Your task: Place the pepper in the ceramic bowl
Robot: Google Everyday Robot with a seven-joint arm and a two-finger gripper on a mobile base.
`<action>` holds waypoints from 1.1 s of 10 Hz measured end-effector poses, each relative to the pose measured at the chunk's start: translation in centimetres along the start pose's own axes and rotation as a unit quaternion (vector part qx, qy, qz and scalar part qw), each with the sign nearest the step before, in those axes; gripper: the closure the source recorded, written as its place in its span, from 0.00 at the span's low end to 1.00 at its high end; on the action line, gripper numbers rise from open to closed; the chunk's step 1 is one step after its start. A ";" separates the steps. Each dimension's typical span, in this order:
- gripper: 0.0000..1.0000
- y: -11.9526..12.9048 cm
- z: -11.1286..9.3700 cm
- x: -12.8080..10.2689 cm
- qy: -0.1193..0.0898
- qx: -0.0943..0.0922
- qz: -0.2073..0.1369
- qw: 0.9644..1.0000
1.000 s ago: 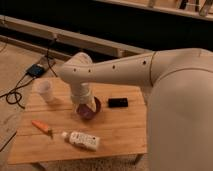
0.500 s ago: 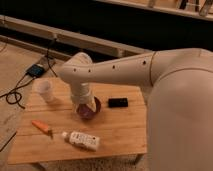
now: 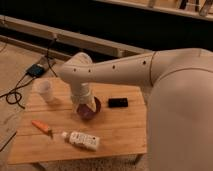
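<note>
Wooden table (image 3: 125, 131): tool (image 3: 86, 105) apparently over ceramic bowl (image 3: 95, 112).

The wooden table (image 3: 122, 131) carries pepper (image 3: 41, 127), ceramic bowl (image 3: 93, 114), plastic cup (image 3: 44, 90), white bottle (image 3: 82, 140), small black object (image 3: 118, 102).

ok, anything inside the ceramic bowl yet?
No pepper inside: it lies on the table, left of the ceramic bowl. The pincer hangs over the bowl and covers its left part; the visible rest looks bare.
</note>
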 end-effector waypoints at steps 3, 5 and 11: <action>0.35 0.7 0.4 0.3 0.006 0.007 -0.030 1.000; 0.35 4.1 2.2 1.4 0.028 0.018 -0.134 0.990; 0.35 14.6 6.7 2.4 0.068 0.015 -0.382 0.921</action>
